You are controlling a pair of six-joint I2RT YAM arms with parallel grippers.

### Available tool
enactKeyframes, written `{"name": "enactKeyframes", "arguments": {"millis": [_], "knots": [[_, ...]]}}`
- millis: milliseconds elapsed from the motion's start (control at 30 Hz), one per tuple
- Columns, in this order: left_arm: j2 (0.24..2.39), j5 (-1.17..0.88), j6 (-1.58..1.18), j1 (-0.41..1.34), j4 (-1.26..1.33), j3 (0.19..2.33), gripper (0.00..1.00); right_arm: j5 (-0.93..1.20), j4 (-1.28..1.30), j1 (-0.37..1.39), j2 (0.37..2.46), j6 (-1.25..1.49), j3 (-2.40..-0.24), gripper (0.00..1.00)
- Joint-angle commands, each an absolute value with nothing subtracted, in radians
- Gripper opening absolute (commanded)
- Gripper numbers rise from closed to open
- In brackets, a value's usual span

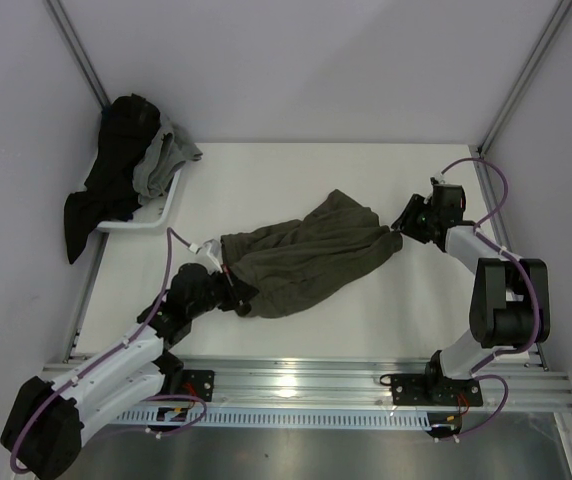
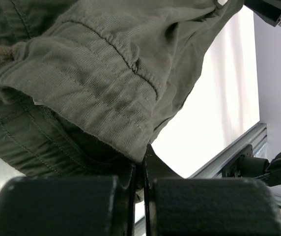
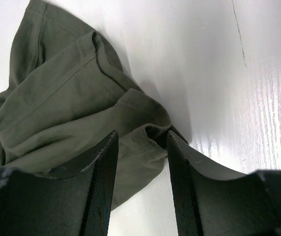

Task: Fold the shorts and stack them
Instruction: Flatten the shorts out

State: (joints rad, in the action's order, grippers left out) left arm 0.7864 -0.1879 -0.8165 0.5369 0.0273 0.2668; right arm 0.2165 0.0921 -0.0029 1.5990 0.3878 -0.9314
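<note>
Shorts point(image 1: 306, 258) lie mid-frame on the white worktop point(image 1: 296, 175) in top view, rumpled, not flat. Long axis runs diag from lower-left of centre up to right of centre.

Left gripper point(image 1: 234, 290) sits at the lower-left end of the cloth. Wrist view: jaws pressed nearly together, pinching a hem edge point(image 2: 145, 147). The drawstring point(image 2: 3, 51) shows upper left of that frame, so prob the waistband end.

Right gripper point(image 1: 403, 228) is at the opposite tip, right of centre. Wrist view: jaws spread, straddling a folded corner point(image 3: 145, 132) that lies on the worktop betw the fingers point(image 3: 103, 172). Cloth touches the inner face of one, no squeeze seen.

So each arm has its own end and the cloth spans betw them. Next move prob needs the right jaws to close on that corner, then both to lift/spread.

Room: bare worktop above and below the shorts. White tray point(image 1: 171, 200) w/ dark and grey clothes point(image 1: 126, 165) upper left, well apart. Enclosure walls on the other sides.
</note>
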Motion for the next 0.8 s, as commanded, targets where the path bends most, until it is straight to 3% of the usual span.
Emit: {"name": "enactKeyframes", "arguments": {"millis": [0,767], "knots": [[0.785,-0.201,-0.790,0.516,0.012,0.318,0.00,0.196,0.060,-0.003,1.612,0.367,-0.922,0.46],[0.807,-0.218,-0.776,0.440,-0.078,0.348,0.00,0.209,-0.047,0.046,1.574,0.402,-0.815,0.37]]}}
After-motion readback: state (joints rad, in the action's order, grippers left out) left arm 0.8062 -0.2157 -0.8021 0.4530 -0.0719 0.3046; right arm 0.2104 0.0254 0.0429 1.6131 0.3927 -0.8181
